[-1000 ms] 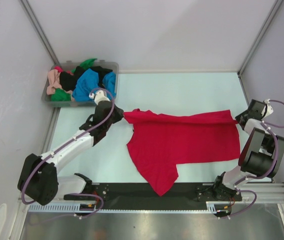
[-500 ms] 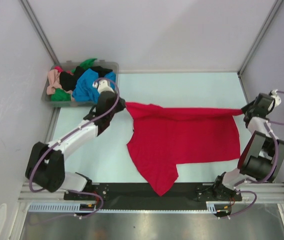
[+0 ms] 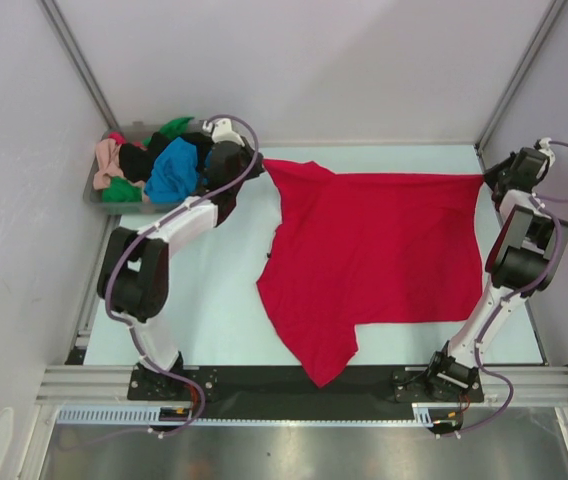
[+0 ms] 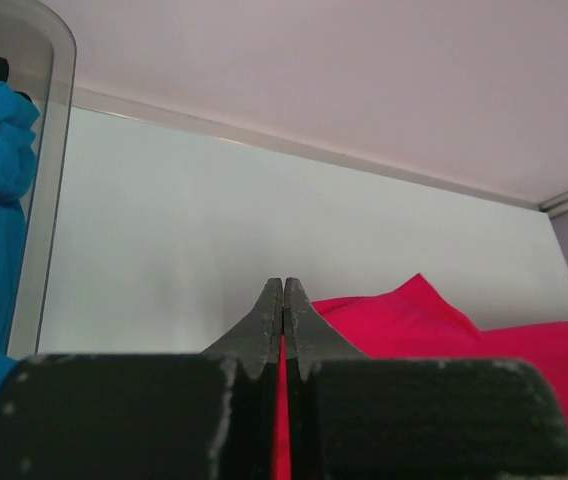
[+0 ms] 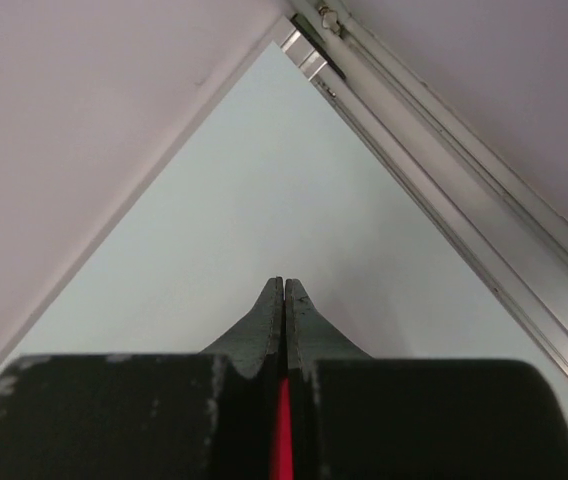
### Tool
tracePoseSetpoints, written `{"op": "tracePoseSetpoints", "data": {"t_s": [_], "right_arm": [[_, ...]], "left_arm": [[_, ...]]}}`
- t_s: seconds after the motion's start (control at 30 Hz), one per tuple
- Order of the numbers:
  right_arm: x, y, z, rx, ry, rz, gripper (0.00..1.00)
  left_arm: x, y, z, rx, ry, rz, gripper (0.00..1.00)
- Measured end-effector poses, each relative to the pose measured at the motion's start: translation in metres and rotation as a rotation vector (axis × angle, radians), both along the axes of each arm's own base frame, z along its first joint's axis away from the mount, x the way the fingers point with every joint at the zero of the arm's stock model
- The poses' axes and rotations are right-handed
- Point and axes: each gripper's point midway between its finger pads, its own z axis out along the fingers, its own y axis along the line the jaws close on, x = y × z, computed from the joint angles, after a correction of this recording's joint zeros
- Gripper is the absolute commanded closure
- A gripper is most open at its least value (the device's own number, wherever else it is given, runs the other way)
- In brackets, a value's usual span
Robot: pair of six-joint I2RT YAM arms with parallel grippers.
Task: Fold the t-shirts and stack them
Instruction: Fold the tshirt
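Note:
A large red t-shirt (image 3: 374,255) lies spread over the pale table, its far edge pulled tight between both arms. My left gripper (image 3: 261,166) is shut on its far left corner, beside the bin; red cloth (image 4: 404,320) shows between the closed fingers (image 4: 264,322) in the left wrist view. My right gripper (image 3: 488,178) is shut on the far right corner, and a red strip (image 5: 284,430) sits between its fingers (image 5: 268,318). More t-shirts, blue (image 3: 174,168), green, black and peach-pink, lie heaped in the bin.
The clear grey plastic bin (image 3: 94,197) stands at the table's far left; its wall (image 4: 44,200) is close on the left in the left wrist view. The enclosure's back wall and a metal corner post (image 5: 444,150) are just beyond the right gripper.
Both grippers have carried the shirt's far edge away from the arm bases toward the back wall. The shirt has opened out flatter and longer.

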Motion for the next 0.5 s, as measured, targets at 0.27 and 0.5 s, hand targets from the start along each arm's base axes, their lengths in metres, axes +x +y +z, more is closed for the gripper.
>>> {"op": "tracePoseSetpoints", "data": {"t_s": [0.27,0.5], "right_arm": [[0.018,0.006,-0.013,-0.032,0.022,0.06,1.0],[0.021,0.006,-0.007,-0.068,0.018,0.091,1.0]], "left_arm": [[0.011,-0.006,-0.018,0.055,0.007,-0.043,1.0],[0.016,-0.011,0.005,0.086,-0.067,-0.096,1.0]]}}
